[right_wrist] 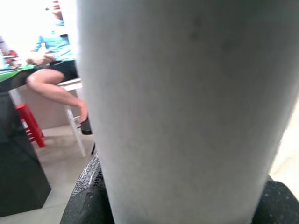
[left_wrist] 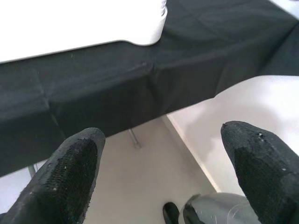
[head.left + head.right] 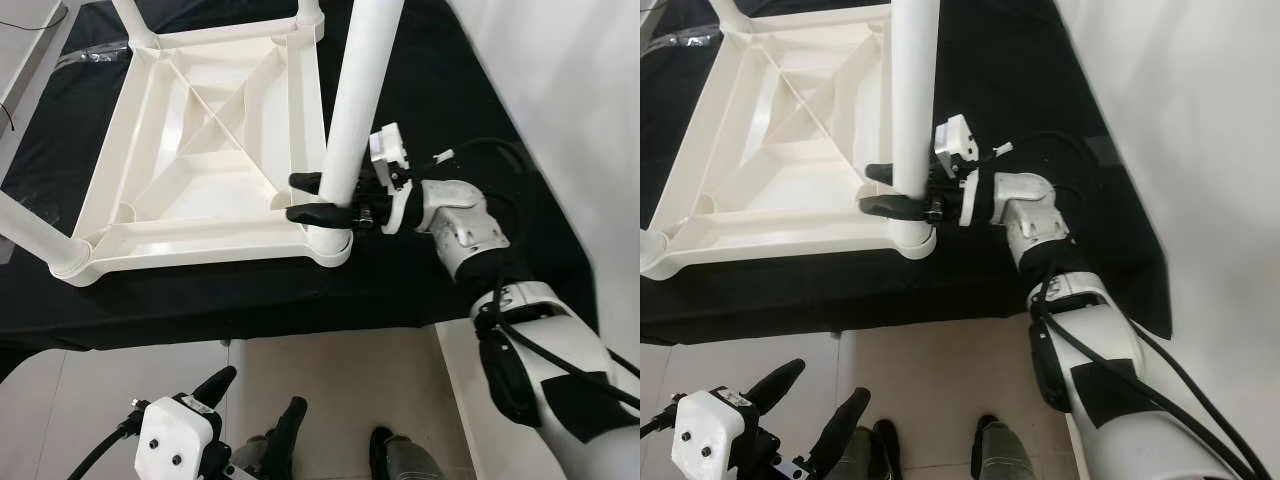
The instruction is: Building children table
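White plastic tabletop (image 3: 205, 150), lying upside down on the black-draped worktop (image 3: 420, 90), ribbed underside facing up, diagonal braces crossing at the middle. Sitting toward the left and middle of the worktop, near edge running close to the worktop's near edge.

White table leg (image 3: 352, 110), standing upright in the near right corner socket (image 3: 330, 245) of the tabletop, rising out of the top of the head views. Second leg (image 3: 35, 232) lying angled out of the near left corner socket. Further legs showing at the two far corners, mostly cut off.

Right pincer (image 3: 318, 198), reaching in from the right and clenching the upright leg just above its socket, one black finger on each side of the tube. Leg looming large and close in the right wrist view (image 1: 187, 107), black fingers (image 1: 86, 205) pressing at both edges.

Left pincer (image 3: 255, 410), held above worktop height at the near left, in front of the worktop edge, released with fingers (image 2: 70, 172) spread well apart over the pale tiled floor (image 3: 330, 390).

Black cloth (image 2: 117, 88), draping down over the worktop's near side. White wall (image 3: 1180, 120), running along the right. Person sitting on a white stool (image 1: 70, 88) in the background of the right wrist view, a red stool (image 1: 30, 125) nearby.
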{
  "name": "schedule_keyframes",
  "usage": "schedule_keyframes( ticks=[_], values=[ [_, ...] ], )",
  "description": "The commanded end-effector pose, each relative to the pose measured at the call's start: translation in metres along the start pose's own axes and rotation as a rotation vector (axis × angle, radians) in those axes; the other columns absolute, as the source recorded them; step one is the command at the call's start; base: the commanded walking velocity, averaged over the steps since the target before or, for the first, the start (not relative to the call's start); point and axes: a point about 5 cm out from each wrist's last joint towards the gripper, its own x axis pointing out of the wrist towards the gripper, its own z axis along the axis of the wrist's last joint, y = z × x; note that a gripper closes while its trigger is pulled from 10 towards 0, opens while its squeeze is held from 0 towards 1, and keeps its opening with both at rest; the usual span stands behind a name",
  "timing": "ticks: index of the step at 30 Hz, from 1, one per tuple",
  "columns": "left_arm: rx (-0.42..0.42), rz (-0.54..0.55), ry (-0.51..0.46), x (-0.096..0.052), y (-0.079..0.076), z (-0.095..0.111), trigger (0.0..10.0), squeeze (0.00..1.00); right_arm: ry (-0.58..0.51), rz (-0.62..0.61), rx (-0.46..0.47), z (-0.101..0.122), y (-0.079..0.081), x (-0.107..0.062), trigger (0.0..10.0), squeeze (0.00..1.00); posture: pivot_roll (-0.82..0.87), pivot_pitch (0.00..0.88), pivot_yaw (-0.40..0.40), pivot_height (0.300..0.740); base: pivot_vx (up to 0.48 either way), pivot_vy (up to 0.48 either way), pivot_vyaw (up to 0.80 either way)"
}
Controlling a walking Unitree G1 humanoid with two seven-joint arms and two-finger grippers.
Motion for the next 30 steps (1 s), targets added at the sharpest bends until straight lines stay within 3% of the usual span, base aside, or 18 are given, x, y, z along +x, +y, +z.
schedule_keyframes(
  ticks=[1,6,10,12,14,20,24,27,28,30],
  values=[
    [-0.004,-0.012,0.039,-0.004,-0.001,-0.003,10.0,0.00,0.091,0.085,0.079,-0.026,0.013,0.001,10.0,0.00,0.14,0.372,0.044,0.740,0.000,0.000,0.00],
    [-0.005,-0.012,0.041,-0.005,-0.001,-0.002,10.0,0.00,0.147,0.157,0.032,-0.031,0.020,0.005,10.0,0.00,0.14,0.374,0.046,0.740,0.000,0.000,0.00],
    [-0.006,-0.011,0.044,-0.005,-0.001,-0.002,10.0,0.00,0.260,0.294,-0.081,-0.038,0.031,0.013,10.0,0.00,0.14,0.377,0.049,0.740,0.000,0.000,0.00],
    [-0.006,-0.011,0.044,-0.005,-0.001,-0.002,10.0,0.00,0.260,0.294,-0.081,-0.038,0.031,0.013,10.0,0.00,0.14,0.377,0.049,0.740,0.000,0.000,0.00],
    [-0.006,-0.010,0.043,-0.004,0.000,-0.002,10.0,0.00,0.354,0.416,-0.148,-0.040,0.039,0.018,10.0,0.00,0.14,0.376,0.045,0.740,0.000,0.000,0.00],
    [-0.007,-0.009,0.039,-0.003,0.000,-0.002,10.0,0.00,0.446,0.504,-0.197,-0.035,0.040,0.023,10.0,0.00,0.13,0.375,0.038,0.740,0.000,0.000,0.00],
    [-0.009,-0.009,0.036,-0.002,-0.001,-0.001,10.0,0.00,0.479,0.506,-0.216,-0.030,0.035,0.024,10.0,0.00,0.13,0.374,0.033,0.740,0.000,0.000,0.00],
    [-0.011,-0.008,0.033,-0.001,-0.001,-0.001,10.0,0.00,0.400,0.391,-0.101,-0.026,0.026,0.032,10.0,0.00,0.12,0.372,0.031,0.740,0.000,0.000,0.00],
    [-0.011,-0.008,0.033,-0.001,-0.001,-0.001,10.0,0.00,0.400,0.391,-0.101,-0.026,0.026,0.032,10.0,0.00,0.12,0.372,0.031,0.740,0.000,0.000,0.00],
    [-0.013,-0.008,0.032,-0.001,-0.001,-0.001,10.0,0.00,0.358,0.238,-0.019,-0.031,0.021,0.038,10.0,0.00,0.12,0.372,0.031,0.740,0.000,0.000,0.00]
  ],
)
